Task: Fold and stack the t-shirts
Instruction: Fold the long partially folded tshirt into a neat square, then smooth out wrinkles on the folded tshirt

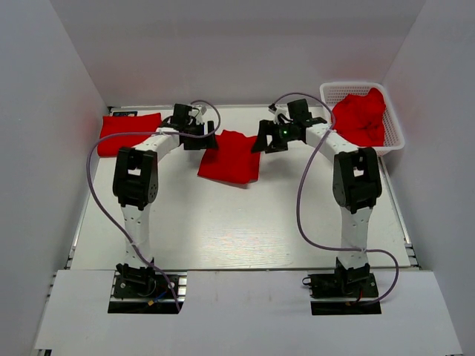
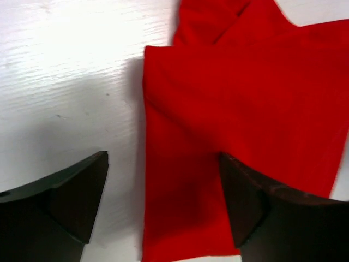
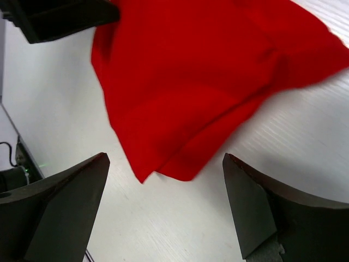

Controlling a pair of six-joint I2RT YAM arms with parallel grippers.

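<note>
A partly folded red t-shirt (image 1: 230, 157) lies flat on the white table between the two grippers. My left gripper (image 1: 208, 140) is open at the shirt's back left edge; in the left wrist view the shirt (image 2: 234, 98) runs between the spread fingers (image 2: 76, 196) and nothing is gripped. My right gripper (image 1: 262, 142) is open just off the shirt's back right corner; in the right wrist view the shirt's corner (image 3: 191, 82) lies ahead of the gripper (image 3: 163, 202). A folded red t-shirt (image 1: 128, 133) lies at the back left.
A white mesh basket (image 1: 397, 137) at the back right holds crumpled red shirts (image 1: 361, 117). White walls close in the back and both sides. The left gripper's black body (image 3: 60, 16) shows at the top left of the right wrist view.
</note>
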